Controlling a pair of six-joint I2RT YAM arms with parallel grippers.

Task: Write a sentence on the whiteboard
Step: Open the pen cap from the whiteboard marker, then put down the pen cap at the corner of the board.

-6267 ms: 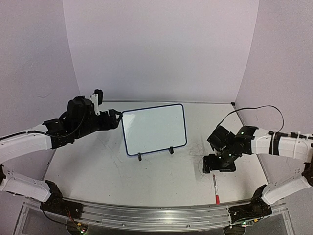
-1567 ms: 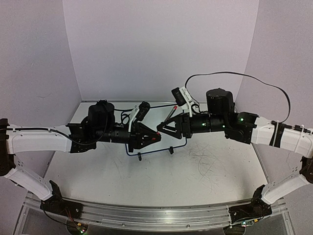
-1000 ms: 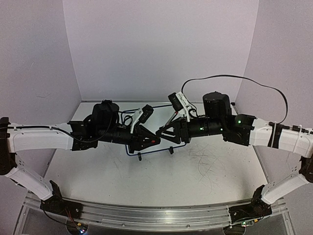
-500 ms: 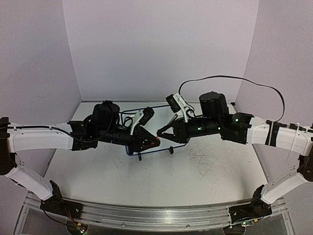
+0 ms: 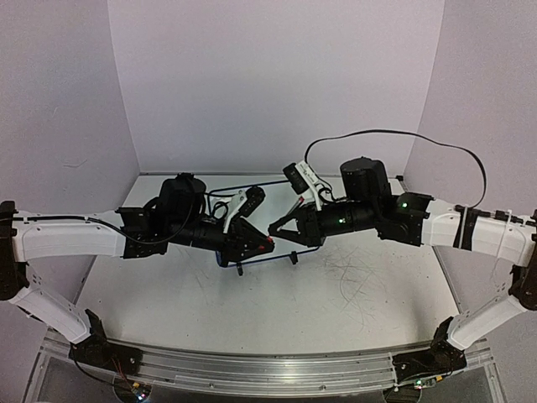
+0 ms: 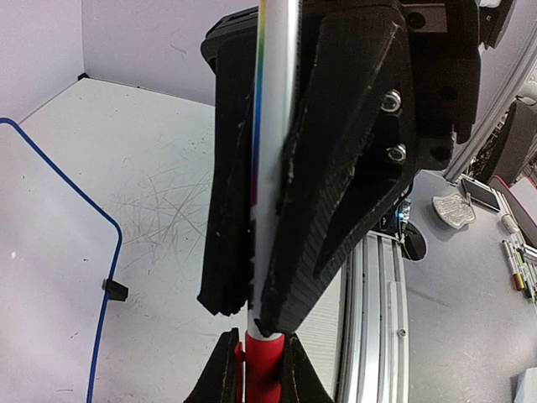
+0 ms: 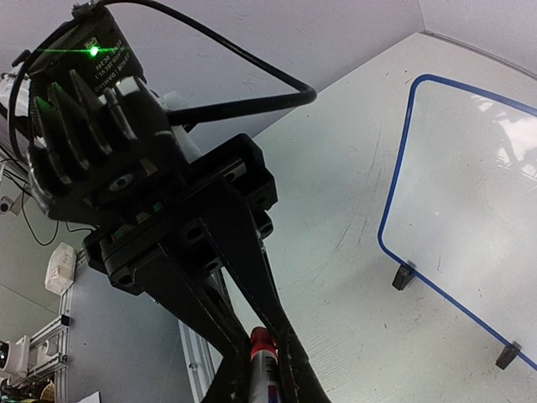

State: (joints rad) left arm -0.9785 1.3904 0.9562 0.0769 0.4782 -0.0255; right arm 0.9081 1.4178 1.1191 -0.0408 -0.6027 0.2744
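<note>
Uncapping, apparently, above the whiteboard (image 7: 470,185): right hand (image 5: 275,227) clamps the marker (image 6: 277,84); left hand (image 6: 258,374) pinches its red cap (image 6: 262,357); next, pull straight apart.

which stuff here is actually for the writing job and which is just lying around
For the job: whiteboard, marker, left gripper and right gripper, both clamped on the marker.
Lying about: loose pens off the table, old scribbles on it.

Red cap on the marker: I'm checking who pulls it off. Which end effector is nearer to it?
Left. The left end effector is shut on the cap itself; the right end effector grips the barrel right next to it.
</note>
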